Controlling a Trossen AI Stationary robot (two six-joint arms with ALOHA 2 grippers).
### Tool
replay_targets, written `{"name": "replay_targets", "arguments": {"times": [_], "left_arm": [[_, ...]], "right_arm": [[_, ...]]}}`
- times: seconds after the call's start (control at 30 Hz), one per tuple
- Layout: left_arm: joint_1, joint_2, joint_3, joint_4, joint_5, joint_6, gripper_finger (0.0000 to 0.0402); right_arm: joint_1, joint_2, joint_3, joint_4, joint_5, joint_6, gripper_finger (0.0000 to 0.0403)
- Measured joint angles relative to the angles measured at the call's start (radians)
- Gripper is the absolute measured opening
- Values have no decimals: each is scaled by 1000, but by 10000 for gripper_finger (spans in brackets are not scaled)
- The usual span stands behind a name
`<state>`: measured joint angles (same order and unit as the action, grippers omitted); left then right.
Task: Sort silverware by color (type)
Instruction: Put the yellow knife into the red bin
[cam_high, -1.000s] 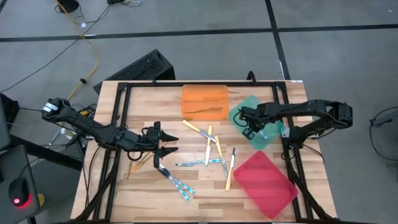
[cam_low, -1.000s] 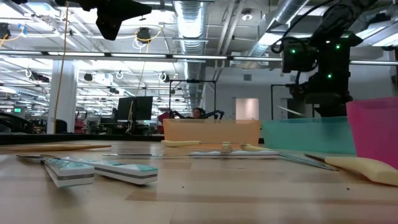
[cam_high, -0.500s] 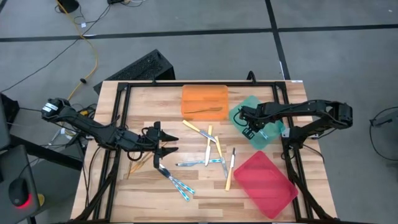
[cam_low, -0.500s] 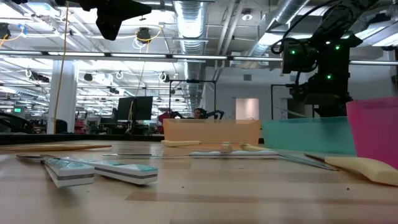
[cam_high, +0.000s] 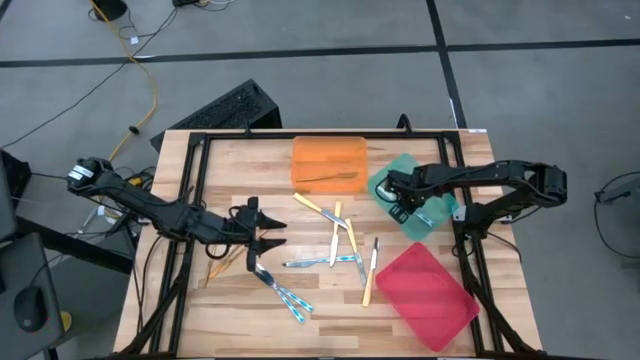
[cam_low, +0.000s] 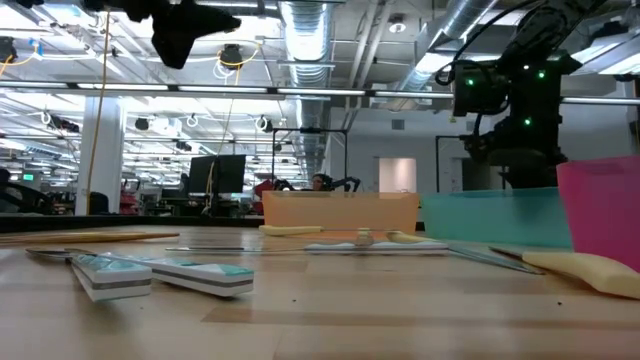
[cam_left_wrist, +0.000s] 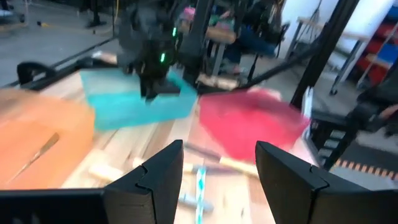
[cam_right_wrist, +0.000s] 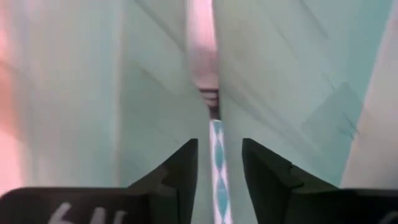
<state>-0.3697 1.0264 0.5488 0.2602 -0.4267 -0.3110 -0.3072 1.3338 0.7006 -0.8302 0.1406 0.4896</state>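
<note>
I see a big open-plan lab or industrial workspace: exposed ceiling ducts (cam_low: 310, 25), strip lights, monitors (cam_low: 215, 172) on distant desks, cables (cam_high: 140, 60) trailing over grey floor.

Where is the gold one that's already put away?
In the high view, the gold utensil lies alone in the orange tray at the table's far edge, left of the green tray.

No readable text, label or sign anywhere.

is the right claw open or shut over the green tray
Open. In the right wrist view the right claw shows a gap between its fingers, with a blue-patterned utensil lying in it, above the green tray.
</note>
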Motion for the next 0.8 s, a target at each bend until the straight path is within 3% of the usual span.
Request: {"name": "replay_targets", "arguments": {"times": [0.2,0.5,0.7,0.8], "left_arm": [[0,0,0,-174,-6,-97,183],[-8,7,-3,-458,-87,-257,183],[-82,6,-78,-359,-280,-281,183],[-111,6,-121,-289,-305,-288,183]], "right_arm": [[34,0,115,-36,-8,0,167],[123,0,362,-116,-8,-1,163],[223,0,537,-157,-8,-1,162],[280,0,609,-161,-8,-1,162]]}}
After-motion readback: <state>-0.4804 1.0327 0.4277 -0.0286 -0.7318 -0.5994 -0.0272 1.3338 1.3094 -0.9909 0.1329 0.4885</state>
